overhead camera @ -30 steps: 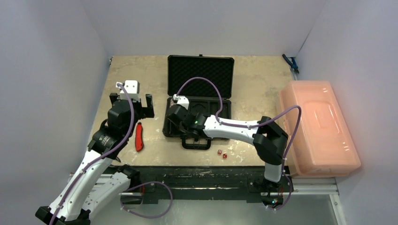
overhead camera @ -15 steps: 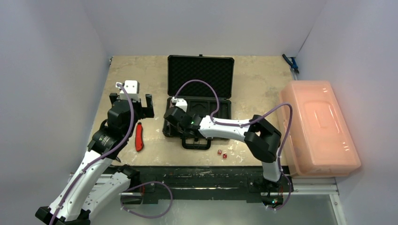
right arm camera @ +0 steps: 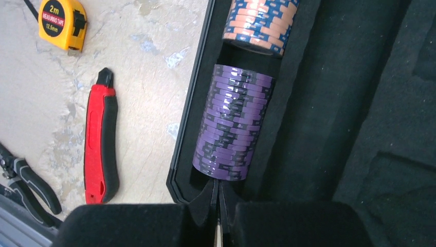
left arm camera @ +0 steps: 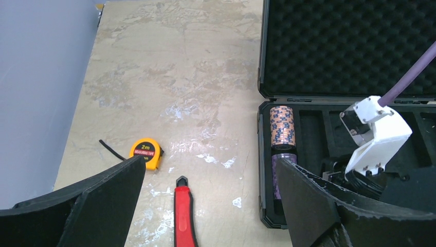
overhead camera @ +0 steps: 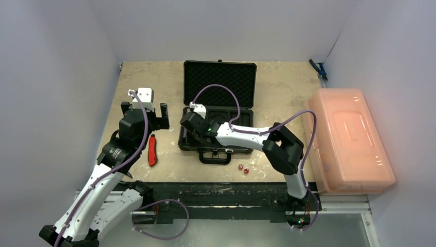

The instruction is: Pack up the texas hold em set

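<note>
The black briefcase (overhead camera: pixel 220 85) lies open, its foam lid flat behind the moulded tray (overhead camera: pixel 241 123). In the tray's leftmost slot a purple chip stack (right arm camera: pixel 231 123) lies on its side, with an orange-and-blue stack (right arm camera: pixel 261 23) just beyond it. My right gripper (right arm camera: pixel 218 190) is down in that slot, shut with nothing between its fingers. Its tips sit at the purple stack's near end. My left gripper (left arm camera: pixel 210 170) hangs open over the table left of the case. Two red dice (overhead camera: pixel 243 169) lie in front of the case.
A red-handled knife (overhead camera: pixel 152 150) lies left of the case, beside a yellow tape measure (left arm camera: pixel 145 152). Black pliers (right arm camera: pixel 25 180) lie near the front edge. A large pink bin (overhead camera: pixel 349 139) fills the right side. A blue tool (overhead camera: pixel 318 68) rests at the back right corner.
My right gripper has closed its fingers and moved down into the tray's left slot. The left arm has not moved.
</note>
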`<action>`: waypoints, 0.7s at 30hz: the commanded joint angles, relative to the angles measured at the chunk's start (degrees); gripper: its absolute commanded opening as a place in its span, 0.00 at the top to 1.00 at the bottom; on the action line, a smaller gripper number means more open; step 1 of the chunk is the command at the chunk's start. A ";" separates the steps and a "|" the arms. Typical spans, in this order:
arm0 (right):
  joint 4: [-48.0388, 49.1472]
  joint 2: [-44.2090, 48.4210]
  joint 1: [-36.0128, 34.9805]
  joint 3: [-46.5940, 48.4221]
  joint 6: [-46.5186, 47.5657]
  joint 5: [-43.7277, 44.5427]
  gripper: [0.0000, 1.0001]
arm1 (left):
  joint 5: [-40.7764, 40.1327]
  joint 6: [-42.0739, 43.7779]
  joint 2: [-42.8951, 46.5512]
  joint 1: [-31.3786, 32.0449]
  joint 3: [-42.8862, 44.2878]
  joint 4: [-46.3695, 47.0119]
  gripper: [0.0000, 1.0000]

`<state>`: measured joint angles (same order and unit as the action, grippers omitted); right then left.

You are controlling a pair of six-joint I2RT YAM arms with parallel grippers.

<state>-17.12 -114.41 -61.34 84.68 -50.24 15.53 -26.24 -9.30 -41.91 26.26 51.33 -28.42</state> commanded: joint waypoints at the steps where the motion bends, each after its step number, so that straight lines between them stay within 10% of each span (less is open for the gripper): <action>1: 1.74 -1.03 1.97 2.80 0.95 0.79 0.98 | -0.41 1.04 -0.14 -0.25 1.49 1.01 0.02; 21: 3.99 0.88 4.56 1.33 3.72 1.44 1.00 | -0.04 1.12 -0.55 -0.25 1.45 1.16 0.02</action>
<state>-16.95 -116.14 -58.37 85.60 -48.60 13.45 -26.22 -9.19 -42.76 26.26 51.33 -28.42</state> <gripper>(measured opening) 0.005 0.983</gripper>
